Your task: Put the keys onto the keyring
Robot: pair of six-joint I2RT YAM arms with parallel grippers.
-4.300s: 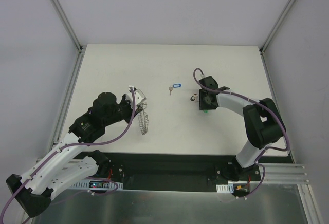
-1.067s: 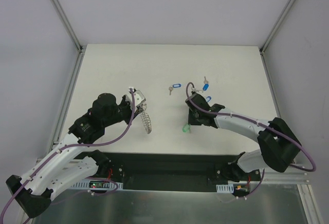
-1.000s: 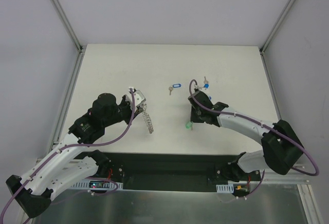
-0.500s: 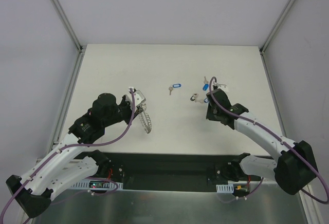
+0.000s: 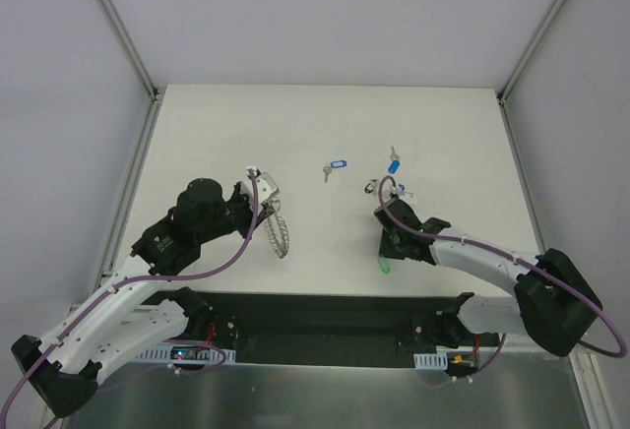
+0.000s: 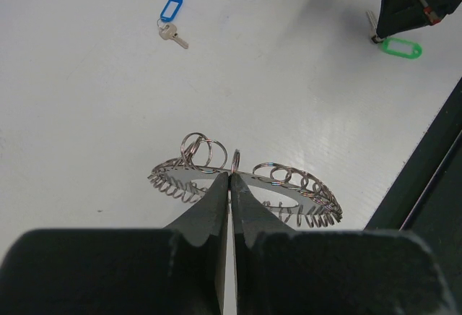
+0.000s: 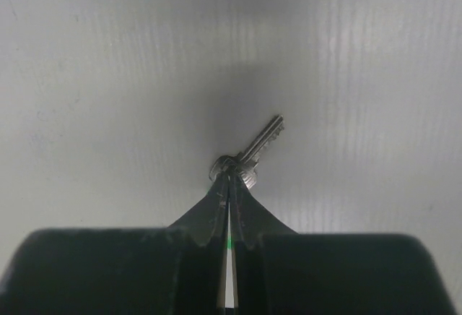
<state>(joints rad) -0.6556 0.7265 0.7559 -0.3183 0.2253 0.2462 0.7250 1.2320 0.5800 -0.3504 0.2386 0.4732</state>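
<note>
One green-tagged key (image 7: 261,140) is pinched at its head in the right gripper (image 7: 229,179), jaws clamped on it, blade pointing away, near the front edge of the white bench (image 5: 217,134). The keyring (image 6: 249,185) is clamped in the left gripper (image 6: 229,178) at bench left. A blue-tagged key (image 5: 335,166) lies mid-bench, with other keys (image 5: 393,165) clustered behind the right gripper.

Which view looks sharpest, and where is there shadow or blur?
Top external: even light, sharp, hardly any shadow. Left wrist: keyring crisp, left fingers dark and slightly soft. Right wrist: grey shadow pools around the key, edges brighter, right fingers silhouetted.
</note>
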